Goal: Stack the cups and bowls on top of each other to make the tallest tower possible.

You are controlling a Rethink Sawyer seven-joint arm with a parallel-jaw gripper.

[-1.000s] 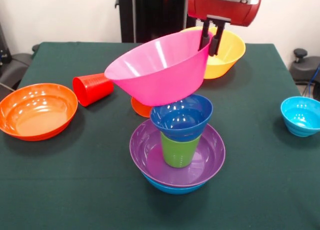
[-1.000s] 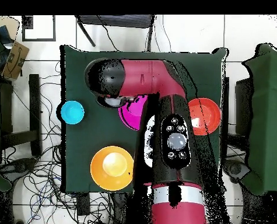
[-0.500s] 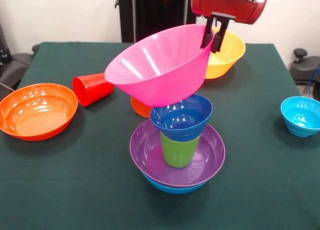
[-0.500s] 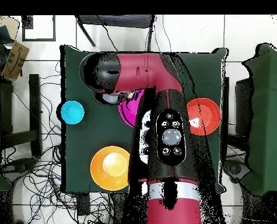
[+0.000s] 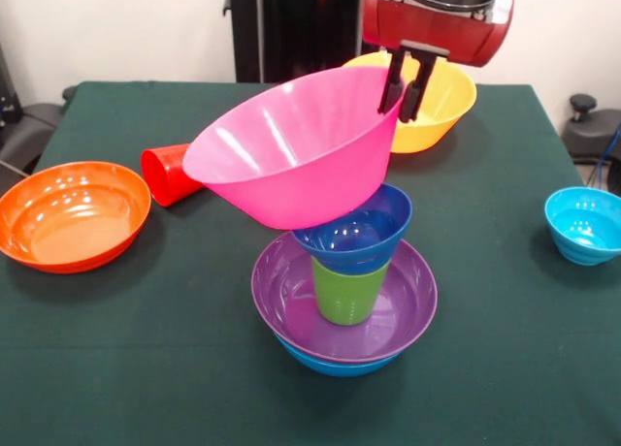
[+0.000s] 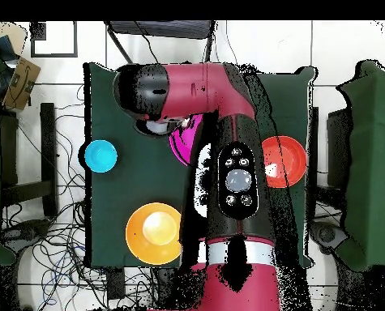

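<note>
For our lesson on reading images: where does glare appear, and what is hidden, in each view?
Front view: white glare streaks on the pink bowl and orange bowl; soft shadows under the stack. Overhead view: the arm hides most of the stack.

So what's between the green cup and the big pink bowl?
A small dark blue bowl sits on the green cup, with the tilted pink bowl held above it. The front view shows this.
</note>
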